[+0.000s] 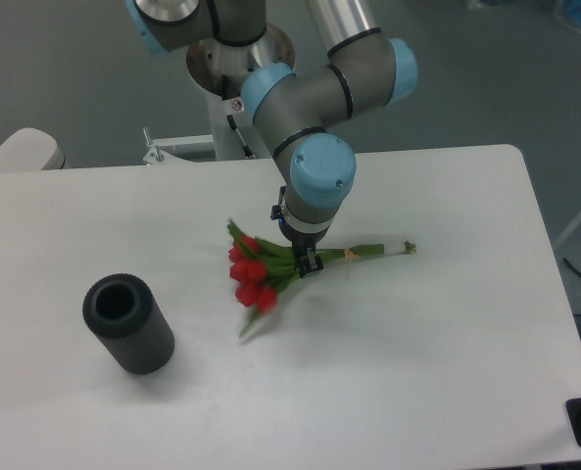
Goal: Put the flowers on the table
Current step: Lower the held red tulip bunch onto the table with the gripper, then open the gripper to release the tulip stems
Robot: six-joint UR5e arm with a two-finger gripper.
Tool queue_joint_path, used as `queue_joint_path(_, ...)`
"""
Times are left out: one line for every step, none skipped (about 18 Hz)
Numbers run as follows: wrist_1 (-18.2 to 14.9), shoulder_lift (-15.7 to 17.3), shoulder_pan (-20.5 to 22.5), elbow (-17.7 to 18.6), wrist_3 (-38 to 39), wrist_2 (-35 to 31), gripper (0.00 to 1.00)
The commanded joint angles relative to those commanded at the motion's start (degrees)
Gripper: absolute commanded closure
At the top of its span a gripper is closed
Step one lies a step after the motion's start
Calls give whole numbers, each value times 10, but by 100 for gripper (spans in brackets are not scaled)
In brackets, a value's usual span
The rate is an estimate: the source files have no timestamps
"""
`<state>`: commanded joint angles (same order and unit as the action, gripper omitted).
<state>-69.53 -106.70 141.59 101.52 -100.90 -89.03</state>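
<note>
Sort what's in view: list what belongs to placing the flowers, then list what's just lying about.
Part of the job:
flowers
table
gripper

Just lying about:
dark ribbed cylinder, standing upright, apart from the bunch

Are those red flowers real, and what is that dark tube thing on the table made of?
The flowers look artificial, perhaps fabric or plastic: the reds and greens are very even, though I can't be sure. The dark cylinder looks like matte rubber or foam, dull grey with no shine. The table is a smooth matte white board.
</note>
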Motion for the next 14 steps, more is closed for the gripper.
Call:
queue_joint_path(5,-2,0,-5,-1,0,0)
queue_joint_path(8,-4,1,-11,-1,-1,0)
queue_joint_path(9,-8,2,-21,0,-3,0)
queue_joint_path(8,-17,3,-34,1,-3,0)
queue_joint_path(7,-25,4,-48,3,-3,0)
queue_joint_path(7,-35,4,-65,4,-4,0)
queue_joint_path(6,-44,6,-82,4,-4,0)
queue_joint_path(6,-54,6,-100,4,-4,0)
queue_joint_path(6,-64,6,-118,4,-4,0)
queue_joint_path(6,-77,6,-136,5,-4,0)
queue_joint_path(5,-90,6,-155,6,-4,0)
queue_joint_path(4,-103,6,-169,8,-4,0)
queue_joint_path(5,-112,7,-178,8,-4,0)
queue_joint_path(6,-120,11,-185,8,-4,0)
